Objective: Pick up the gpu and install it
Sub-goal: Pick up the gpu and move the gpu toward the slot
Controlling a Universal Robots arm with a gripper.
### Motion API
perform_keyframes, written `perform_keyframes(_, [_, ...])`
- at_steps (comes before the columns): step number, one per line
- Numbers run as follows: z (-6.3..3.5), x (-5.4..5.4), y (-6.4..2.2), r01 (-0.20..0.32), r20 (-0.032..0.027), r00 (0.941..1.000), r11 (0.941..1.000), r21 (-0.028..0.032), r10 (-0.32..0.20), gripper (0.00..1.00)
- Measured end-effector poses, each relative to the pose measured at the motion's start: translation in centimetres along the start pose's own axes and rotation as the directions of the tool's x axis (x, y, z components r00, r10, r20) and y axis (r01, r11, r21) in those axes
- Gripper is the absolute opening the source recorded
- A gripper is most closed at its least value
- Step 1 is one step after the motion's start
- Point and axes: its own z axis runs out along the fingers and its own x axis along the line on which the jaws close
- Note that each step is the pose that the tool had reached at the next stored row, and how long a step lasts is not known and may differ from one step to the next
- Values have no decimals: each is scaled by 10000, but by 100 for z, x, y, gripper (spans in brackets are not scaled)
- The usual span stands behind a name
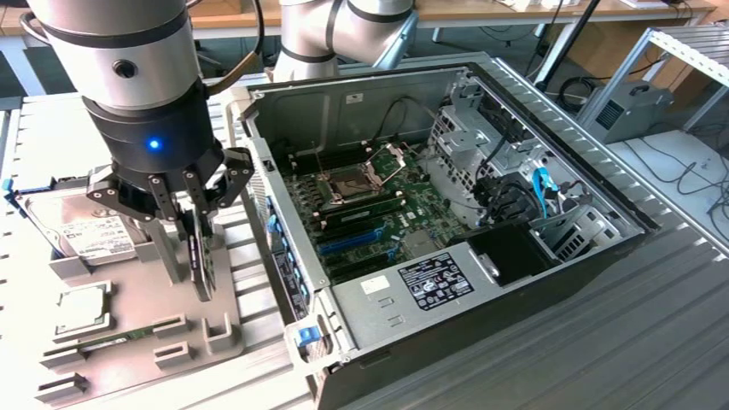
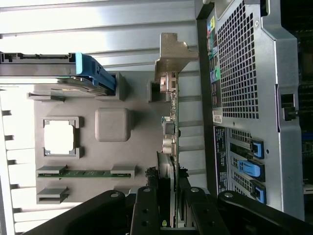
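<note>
The jaws hang under the arm [image 1: 125,77], over a grey parts tray [image 1: 142,359] on the slatted metal table [image 1: 638,350]. They are closed on the gpu [image 1: 207,260], which stands on edge between them. In the wrist view a black finger [image 2: 145,210] presses against each face of the card [image 2: 172,125]. The card's green board runs away from the jaws to its silver end bracket [image 2: 171,54] at the far end. Whether the card's lower edge still sits in the tray's holder cannot be told.

On the side of the jaws away from the computer, three other parts lie in the tray:
- A silver hard drive [image 1: 82,229] with a white label lies near the jaws, with a blue clip [image 2: 95,73] at its end.
- A square processor [image 1: 82,309] [image 2: 59,137] sits in its own pocket, further from the jaws.
- A narrow green memory stick [image 1: 114,339] [image 2: 87,173] lies between two grey holders, beyond the processor.

A plain raised grey block [image 2: 112,125] stands between the card and the processor pocket.

On the other side, just beside the jaws, is the open computer case [image 1: 535,171], lying on its side. Its perforated rear wall [image 2: 242,88], with blue slot latches [image 2: 249,169], rises between the jaws and the motherboard [image 1: 387,209] inside. Blue expansion slots [image 1: 347,242] lie on the board near that wall. Past them are the processor socket [image 1: 347,181], the cables and the drive cage.
</note>
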Motion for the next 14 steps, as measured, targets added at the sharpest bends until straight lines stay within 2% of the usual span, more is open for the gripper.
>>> perform_keyframes(14, [-31, -1, 1, 0, -1, 10000, 10000, 0, 0, 26])
